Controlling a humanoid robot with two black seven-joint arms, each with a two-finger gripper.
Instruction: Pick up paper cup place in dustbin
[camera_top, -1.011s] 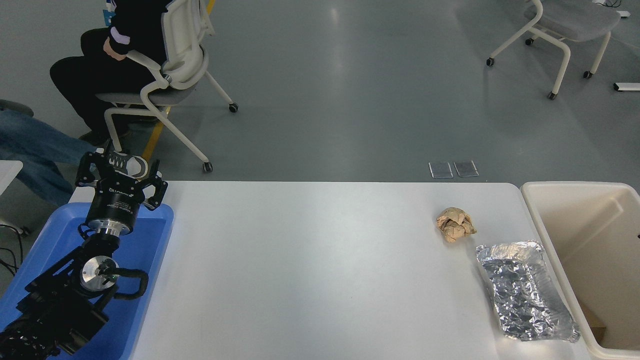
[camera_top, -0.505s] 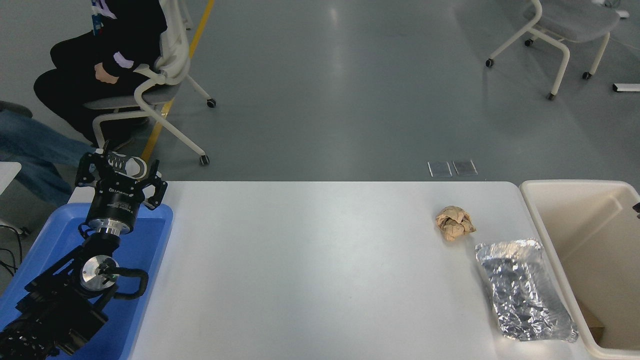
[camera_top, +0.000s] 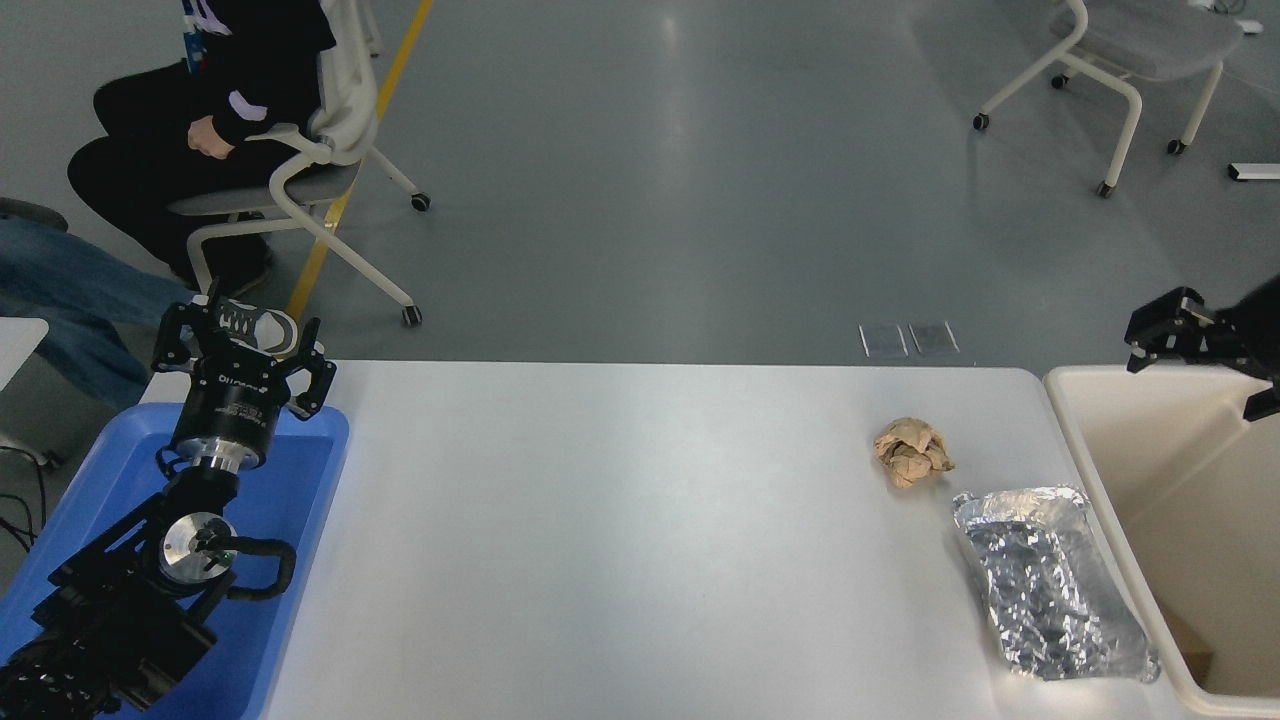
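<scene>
The paper cup does not show anywhere in the head view. The cream dustbin (camera_top: 1098, 470) stands against the table's right end, its inside partly in view with a bit of brown card at the bottom. My right gripper (camera_top: 1197, 372) comes in from the right edge and hangs above the dustbin's far rim, open and empty. My left gripper (camera_top: 243, 340) is parked at the lower left over the blue tray (camera_top: 300, 500), open and empty.
A crumpled brown paper ball (camera_top: 912, 451) and a crinkled silver foil tray (camera_top: 1050, 583) lie on the white table (camera_top: 620, 540) near the dustbin. A person sits on a chair (camera_top: 330, 130) beyond the table's far left. Another chair (camera_top: 1130, 50) stands far right.
My right gripper has come into view from the right edge, above the dustbin's far rim. The seated person and chair shifted a little to the left. The left arm has not moved.
</scene>
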